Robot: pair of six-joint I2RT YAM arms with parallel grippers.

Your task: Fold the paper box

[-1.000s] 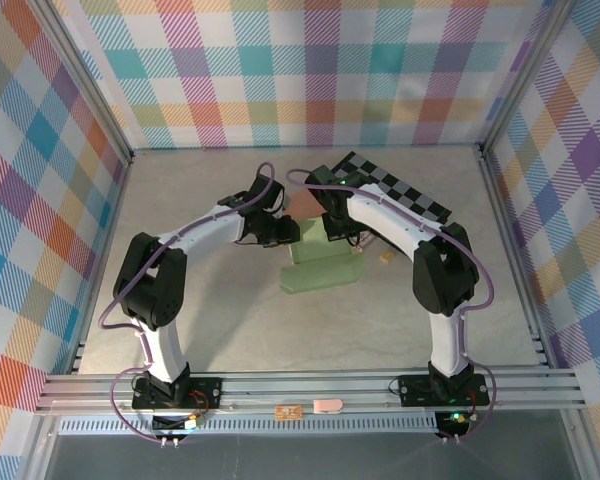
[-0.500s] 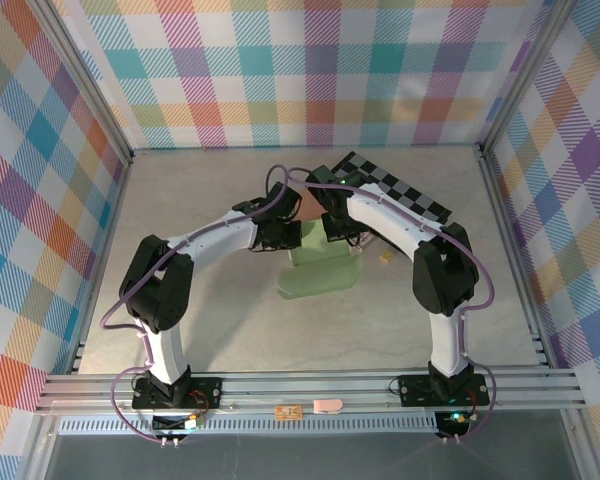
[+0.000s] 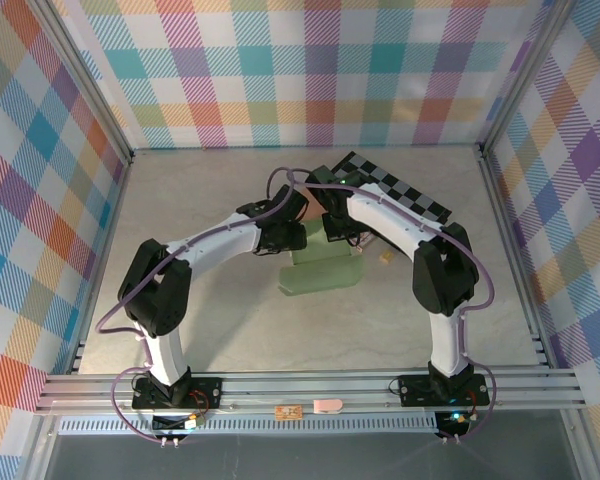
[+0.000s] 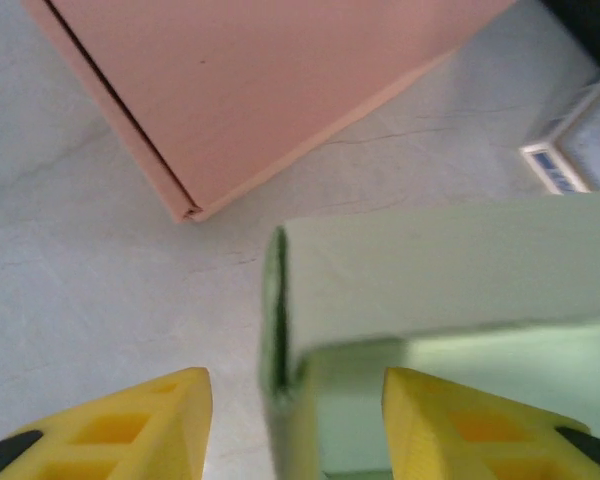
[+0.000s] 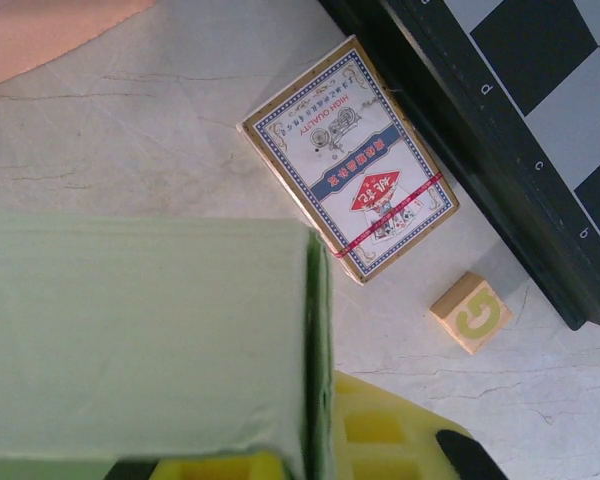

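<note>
Green paper box (image 3: 320,272) lies mid-frame in the top view, its upper-left corner between the left gripper (image 4: 292,405), whose jaws have just reopened after a pinch, while the right gripper (image 5: 312,450) stays clamped on the opposite wall, so that crease looks pressed

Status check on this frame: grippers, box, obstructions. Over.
Left gripper open, straddling green paper box corner. Right gripper shut on its wall. Pink cardboard, card deck and letter block lie close by.

Corner of green box (image 4: 450,270) within the parted tool (image 4: 295,385)
</note>
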